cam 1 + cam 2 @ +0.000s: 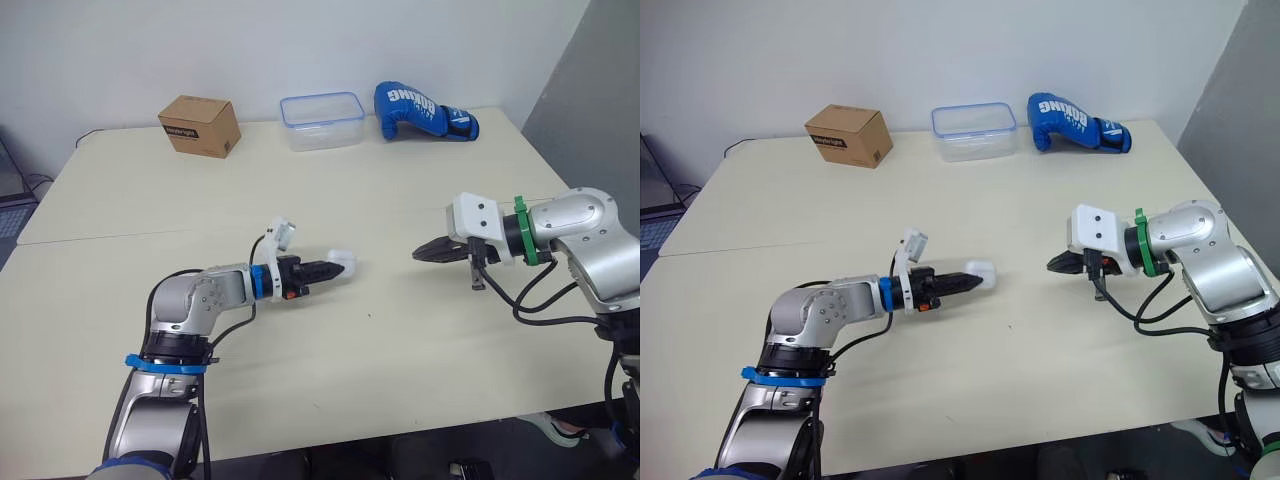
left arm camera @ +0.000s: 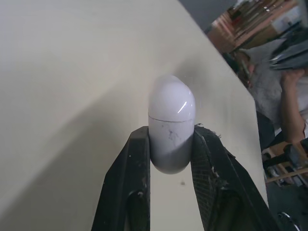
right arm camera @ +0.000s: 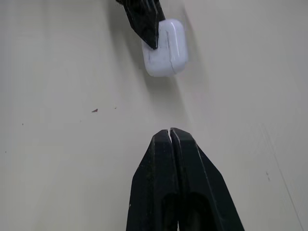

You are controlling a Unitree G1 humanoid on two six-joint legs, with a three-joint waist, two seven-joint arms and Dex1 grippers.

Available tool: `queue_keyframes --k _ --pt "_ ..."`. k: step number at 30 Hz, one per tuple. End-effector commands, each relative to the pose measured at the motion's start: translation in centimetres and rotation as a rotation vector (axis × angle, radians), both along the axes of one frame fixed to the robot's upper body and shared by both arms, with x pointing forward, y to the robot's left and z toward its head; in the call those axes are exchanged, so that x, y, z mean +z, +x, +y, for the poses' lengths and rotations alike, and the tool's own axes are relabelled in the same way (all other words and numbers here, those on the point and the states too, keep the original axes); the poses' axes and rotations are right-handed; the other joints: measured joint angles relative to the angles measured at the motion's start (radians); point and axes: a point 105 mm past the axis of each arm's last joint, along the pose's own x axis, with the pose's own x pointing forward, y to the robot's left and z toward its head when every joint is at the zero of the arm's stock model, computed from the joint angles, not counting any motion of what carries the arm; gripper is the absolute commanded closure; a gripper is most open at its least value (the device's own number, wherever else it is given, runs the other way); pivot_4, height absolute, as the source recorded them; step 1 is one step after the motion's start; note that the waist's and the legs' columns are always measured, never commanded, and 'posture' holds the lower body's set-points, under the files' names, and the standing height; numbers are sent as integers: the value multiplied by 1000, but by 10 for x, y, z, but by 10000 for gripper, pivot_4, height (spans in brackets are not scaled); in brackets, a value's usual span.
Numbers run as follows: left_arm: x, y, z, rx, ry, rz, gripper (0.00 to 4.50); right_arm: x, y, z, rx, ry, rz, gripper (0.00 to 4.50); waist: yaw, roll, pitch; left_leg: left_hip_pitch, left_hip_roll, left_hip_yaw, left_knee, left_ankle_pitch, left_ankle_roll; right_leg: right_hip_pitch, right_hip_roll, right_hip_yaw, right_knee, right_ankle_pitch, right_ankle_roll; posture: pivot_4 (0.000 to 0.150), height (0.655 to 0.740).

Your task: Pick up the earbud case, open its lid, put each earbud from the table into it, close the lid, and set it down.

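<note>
Pale beige counter (image 1: 120,200) seen from the head cameras. Along the far edge, from the left: a brown cardboard box (image 1: 200,125) with a printed label; a clear plastic tub with a blue rim (image 1: 322,120), through whose walls only the counter and the wall behind it can be seen; and a blue boxing glove with white lettering (image 1: 425,110) lying on its side. Nearer the robot, the left gripper (image 1: 340,268) is clamped on the small white rounded earbud case (image 1: 343,262) near the counter's middle; the case is held clear of the surface. To its right, well apart, the right gripper (image 1: 418,255) points toward the case, its two fingers pressed together and holding nothing. The left wrist view adds detail: the case (image 2: 172,110) sits between the two black fingers, its lid closed along a thin seam, with grey scuffs on the lower half. The right wrist view presents the case (image 3: 166,45) from its broad side, with one tip of the left gripper's fingers lying across it.
</note>
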Motion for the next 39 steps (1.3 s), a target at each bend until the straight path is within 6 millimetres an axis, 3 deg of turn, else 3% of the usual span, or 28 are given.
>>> queue_keyframes --k 1,11,19,28,35,39 --pt "-5 2 -3 2 64 31 36958 9 -3 4 18 11 -42 44543 0 0 0 0 0 0 0 0 0 0 0 0 0 0 0 1500 7400" --pt "-17 14 7 80 132 50 36958 6 -6 8 26 19 -36 44543 12 0 0 0 0 0 1 0 0 1 0 0 1 0 0 1500 7400" --pt "-13 11 24 108 180 20 13455 2 -5 9 26 14 -31 45000 9 0 0 1 0 0 1 0 0 0 0 0 1 0 0 1500 7400" --pt "-1 -14 70 106 289 -61 13455 -2 -4 7 23 11 -22 45000 -3 0 0 1 0 0 -1 0 0 0 0 1 0 0 0 1500 7400" --pt "35 -35 94 176 282 -428 13455 -9 -6 -1 -36 60 9 45000 7 0 0 0 1 0 -1 0 0 0 0 1 -1 0 0 1500 7400" --pt "36 -58 112 279 316 -556 13455 -18 -15 -13 -130 129 69 45000 25 0 0 0 1 1 -1 0 0 0 0 1 -1 0 0 1500 7400"
